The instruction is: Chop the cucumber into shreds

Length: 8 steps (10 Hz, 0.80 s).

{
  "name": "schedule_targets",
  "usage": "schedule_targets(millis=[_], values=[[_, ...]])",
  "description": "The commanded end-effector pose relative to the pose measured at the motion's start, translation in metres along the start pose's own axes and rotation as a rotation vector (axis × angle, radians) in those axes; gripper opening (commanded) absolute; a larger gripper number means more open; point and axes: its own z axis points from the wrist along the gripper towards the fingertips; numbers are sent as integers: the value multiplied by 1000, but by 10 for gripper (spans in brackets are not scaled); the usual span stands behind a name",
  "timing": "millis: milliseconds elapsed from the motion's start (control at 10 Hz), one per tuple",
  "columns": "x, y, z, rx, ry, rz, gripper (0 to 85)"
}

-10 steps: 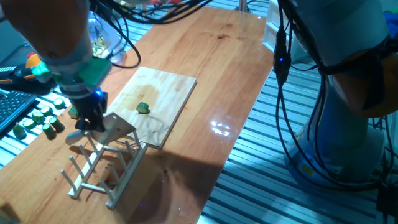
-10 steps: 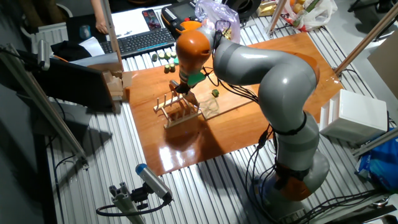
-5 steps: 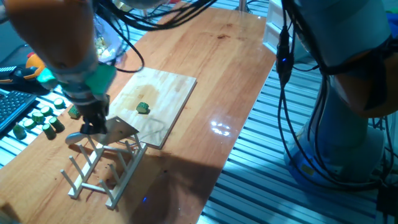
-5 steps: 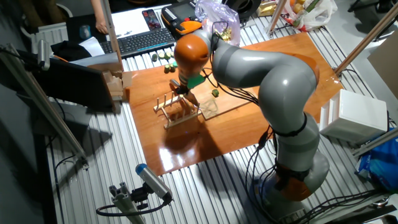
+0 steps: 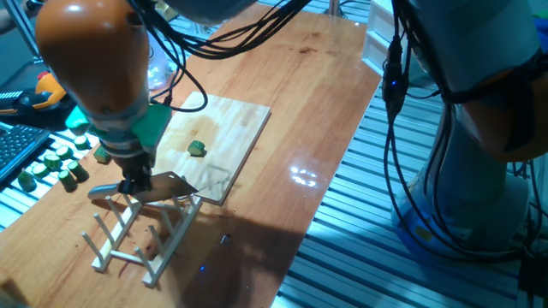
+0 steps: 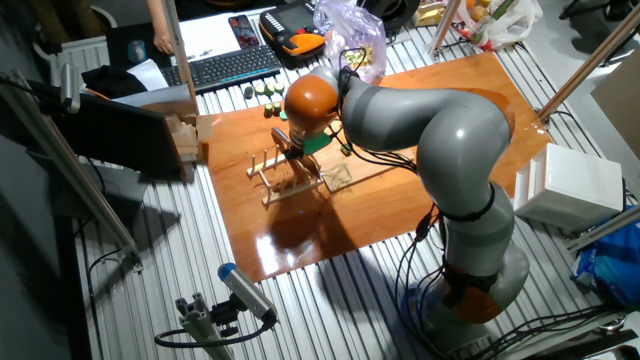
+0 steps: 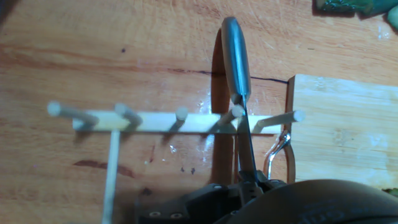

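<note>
The cucumber [image 5: 197, 148] is a small dark green chunk that lies alone on the pale wooden cutting board [image 5: 231, 128]. No shreds show. My gripper [image 5: 137, 181] is well to the left of it, over the wooden peg rack [image 5: 141, 231], and is shut on a knife [image 5: 168, 183]. The blade sits low and nearly upright among the rack's top pegs. In the hand view the knife [image 7: 236, 68] runs edge-on away from the gripper [image 7: 245, 180], between two pegs of the rack [image 7: 161, 121]. In the other fixed view the gripper [image 6: 289, 150] is above the rack [image 6: 285, 178].
Several round cucumber slices and green pieces [image 5: 51, 162] lie on the table's left edge by a keyboard [image 5: 17, 150]. A plastic bag [image 6: 345, 25] is at the back. Green pieces [image 7: 339, 5] show at the hand view's top right, the board's corner [image 7: 342, 137] at right.
My gripper has come down and slightly right with the knife. The blade has tipped more upright and now sits lower among the rack's pegs. The cucumber chunk has not moved.
</note>
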Motion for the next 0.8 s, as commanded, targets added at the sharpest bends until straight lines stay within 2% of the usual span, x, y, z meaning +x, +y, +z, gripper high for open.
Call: schedule_targets(millis=[0,300,400,500,600,700], values=[[0,0,1,17,4,-3,0],[3,-4,9,37,5,-18,0],[3,-4,10,38,10,-16,0],[3,-4,10,52,17,-10,0],[3,-4,10,62,18,-7,170],[4,-4,10,71,18,-2,170]])
